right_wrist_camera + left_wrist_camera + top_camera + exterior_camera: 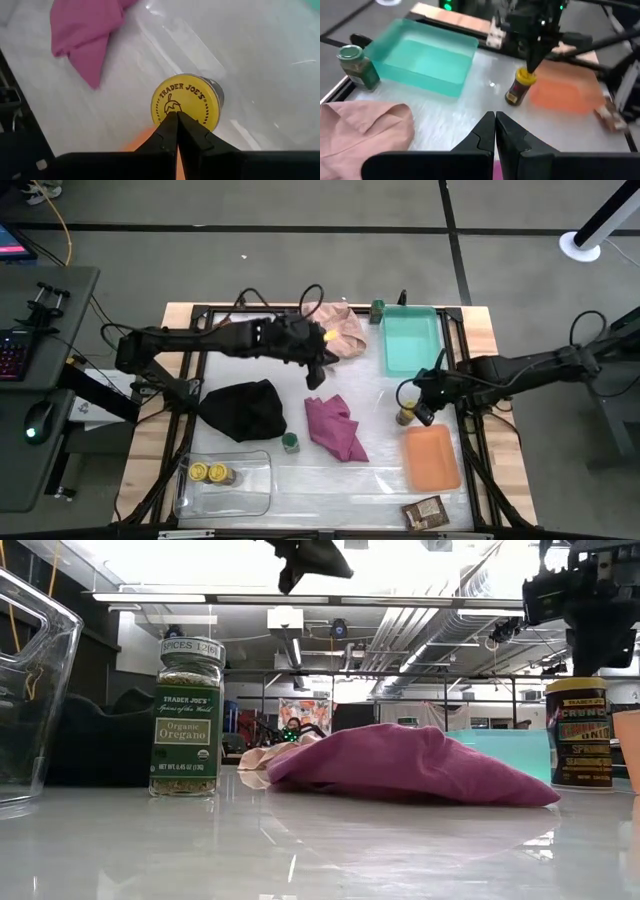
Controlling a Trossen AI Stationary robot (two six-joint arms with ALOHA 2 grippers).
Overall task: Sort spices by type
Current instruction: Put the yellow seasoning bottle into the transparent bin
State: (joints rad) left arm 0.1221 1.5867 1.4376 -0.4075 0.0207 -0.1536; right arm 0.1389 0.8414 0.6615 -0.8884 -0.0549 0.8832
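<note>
clear tray: glossy plastic – two yellow-lidded jars
right gripper: clenched, empty – above round yellow lid
left gripper: clenched, empty

So the worktop has a glossy white surface with wood edges. Teal tray sits at the far side, the orange tray is nearer on the same side, and a clear tray takes the near corner opposite. Cloth-wise: a black cloth bunched up, a magenta cloth crumpled near the middle, and a pink cloth just beside the teal tray. Keyboard and mouse sit on a side desk.
</note>
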